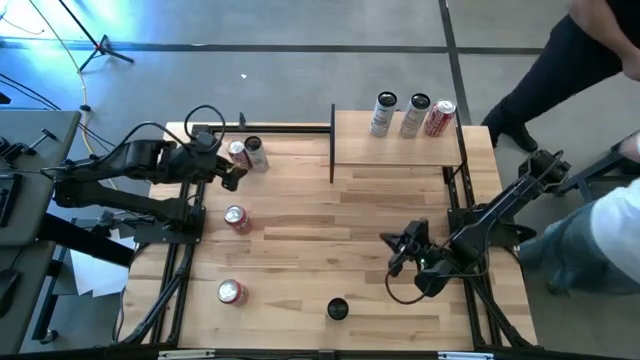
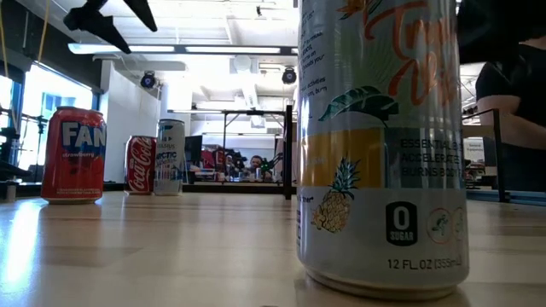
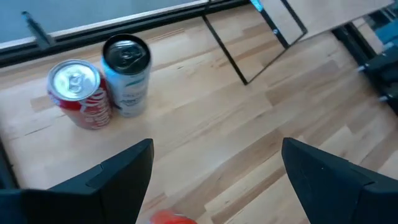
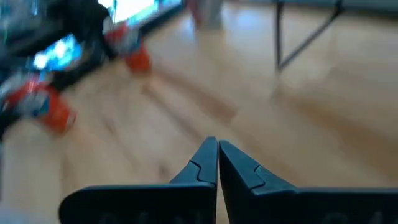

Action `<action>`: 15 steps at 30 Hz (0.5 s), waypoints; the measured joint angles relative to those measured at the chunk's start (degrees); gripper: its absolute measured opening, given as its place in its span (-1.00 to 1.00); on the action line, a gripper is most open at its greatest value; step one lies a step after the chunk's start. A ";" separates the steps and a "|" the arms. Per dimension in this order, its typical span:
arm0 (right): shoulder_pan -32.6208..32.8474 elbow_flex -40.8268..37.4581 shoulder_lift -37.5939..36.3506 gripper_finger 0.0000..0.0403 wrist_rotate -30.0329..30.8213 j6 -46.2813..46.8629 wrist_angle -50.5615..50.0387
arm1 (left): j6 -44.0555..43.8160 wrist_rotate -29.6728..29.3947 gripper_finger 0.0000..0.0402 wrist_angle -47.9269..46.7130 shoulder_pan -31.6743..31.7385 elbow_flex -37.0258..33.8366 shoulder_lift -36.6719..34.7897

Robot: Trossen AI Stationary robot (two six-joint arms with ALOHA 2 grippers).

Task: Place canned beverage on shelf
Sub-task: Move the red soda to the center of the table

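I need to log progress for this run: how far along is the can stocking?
Done: three cans stand on the shelf. In hand: nothing held; the open left gripper hovers by two cans at the table's far-left side. The right gripper waits shut. Left: those two, two red cans and a dark-topped one.

Three cans (image 1: 411,115) crowding shelf (image 1: 395,152)

Left arm reaches out level, its left gripper (image 1: 228,172) with fingers (image 3: 118,177) spread wide, empty; right arm folded back, right gripper (image 1: 397,252) pinched closed, holding nothing.
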 joint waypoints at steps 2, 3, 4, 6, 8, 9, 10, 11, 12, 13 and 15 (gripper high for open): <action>0.01 0.00 0.00 -1.00 -5.69 0.73 0.02 | 0.44 0.00 0.67 -0.56 0.02 0.00 0.03; 0.01 0.00 0.00 -1.00 -8.34 0.93 0.03 | 1.12 -0.10 0.67 -0.60 0.02 0.00 0.07; 0.01 0.00 0.00 -1.00 -10.75 0.94 0.02 | 2.06 -0.21 0.67 -0.64 0.00 0.00 0.06; 0.01 0.00 0.00 -1.00 -15.71 0.99 0.02 | 4.39 -0.17 0.67 -0.70 0.02 0.00 0.08; 0.01 0.00 0.00 -1.00 -20.64 0.96 0.02 | 6.64 -0.26 0.67 -0.72 0.04 0.00 0.44; 0.01 0.00 0.00 -1.00 -22.51 0.97 0.02 | 7.66 -0.25 0.67 -0.72 0.04 -0.01 0.54; 0.01 0.00 0.00 -1.00 -23.11 0.96 0.02 | 8.47 -0.37 0.67 -0.71 0.04 -0.01 0.65; 0.01 0.00 0.00 -1.00 -22.89 0.92 0.01 | 9.47 -0.64 0.67 -0.73 0.04 0.00 0.83; 0.03 0.00 0.00 -1.00 -22.18 0.77 0.02 | 10.49 -0.61 0.67 -0.74 0.04 0.00 1.11; 0.01 0.00 0.00 -1.00 -21.11 0.46 0.00 | 11.44 -0.06 0.67 -0.74 0.05 0.00 1.36; -0.03 0.00 0.00 -1.00 -19.43 0.30 0.02 | 13.64 3.27 0.67 -0.79 0.35 0.00 1.86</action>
